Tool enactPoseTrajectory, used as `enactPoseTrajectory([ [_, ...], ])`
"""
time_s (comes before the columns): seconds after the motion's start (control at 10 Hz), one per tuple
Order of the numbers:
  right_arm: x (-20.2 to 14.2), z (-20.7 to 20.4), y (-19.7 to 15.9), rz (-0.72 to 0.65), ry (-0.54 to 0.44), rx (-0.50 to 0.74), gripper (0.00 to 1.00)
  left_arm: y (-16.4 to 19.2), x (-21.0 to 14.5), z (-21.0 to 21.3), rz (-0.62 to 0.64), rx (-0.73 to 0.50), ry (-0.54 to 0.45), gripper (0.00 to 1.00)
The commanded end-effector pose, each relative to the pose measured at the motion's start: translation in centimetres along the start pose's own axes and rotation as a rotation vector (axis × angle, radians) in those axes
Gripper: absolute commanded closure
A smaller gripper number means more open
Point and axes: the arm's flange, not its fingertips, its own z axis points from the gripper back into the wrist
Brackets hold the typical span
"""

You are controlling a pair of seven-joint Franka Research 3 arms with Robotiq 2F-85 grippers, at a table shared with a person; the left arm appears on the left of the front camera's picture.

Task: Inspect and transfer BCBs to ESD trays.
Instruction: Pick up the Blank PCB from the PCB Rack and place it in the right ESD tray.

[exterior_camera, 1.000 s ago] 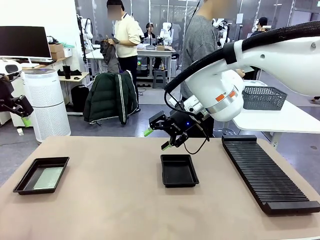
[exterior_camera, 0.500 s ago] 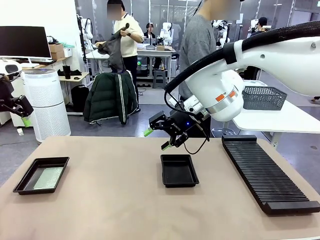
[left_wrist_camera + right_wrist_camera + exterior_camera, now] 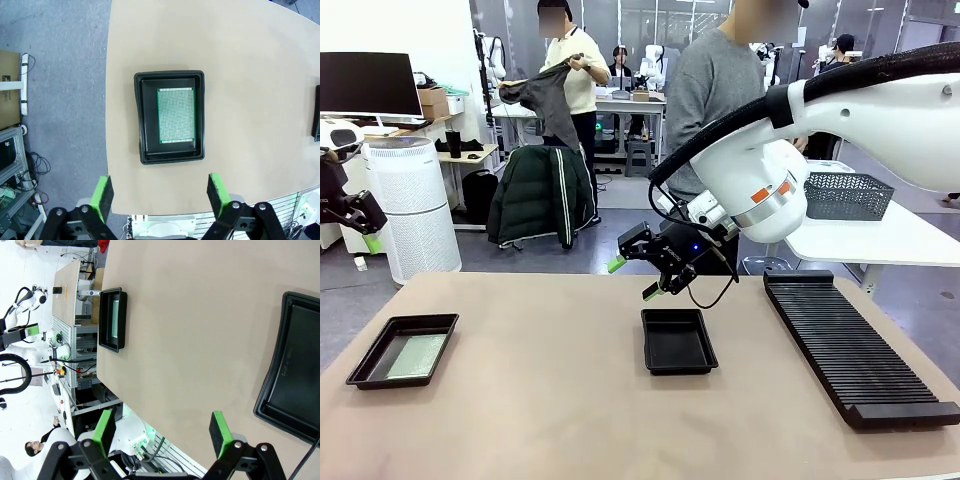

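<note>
One black ESD tray [image 3: 370, 372] sits at the table's left with a pale green BCB [image 3: 417, 355] lying flat in it. From above, the left wrist view has this tray [image 3: 170, 76] and its board [image 3: 175, 115] well beyond my left gripper [image 3: 161, 192], which is open and holds nothing. A second ESD tray [image 3: 678, 341] at the table's middle has nothing in it. My right gripper [image 3: 635, 278] hovers open well above the table, off to one side of it. In the right wrist view this gripper [image 3: 162, 431] is open over bare table, the unfilled tray [image 3: 295, 375] to its right and the far tray [image 3: 111, 319] beyond.
A long black ribbed rack [image 3: 850, 345] lies along the table's right side. A grey mesh basket [image 3: 848, 195] stands on a white side table behind it. A person in a grey top [image 3: 715, 90] stands at the far edge, behind my right arm.
Neither arm has moved and both grippers stay open. The person at the far side has turned toward the table. Someone in the background has lifted a dark garment.
</note>
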Motion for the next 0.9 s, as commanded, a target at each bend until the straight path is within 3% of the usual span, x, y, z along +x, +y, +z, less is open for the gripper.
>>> enactPoseTrajectory([
  [0.0,-0.04,-0.01,0.0,-0.01,-0.004,-0.001,0.0,0.16,-0.03,-0.07,-0.004,0.0,-0.001,0.0],
  [0.8,-0.04,-0.01,0.0,-0.01,-0.004,-0.001,0.0,0.16,-0.03,-0.07,-0.004,0.0,-0.001,0.0],
])
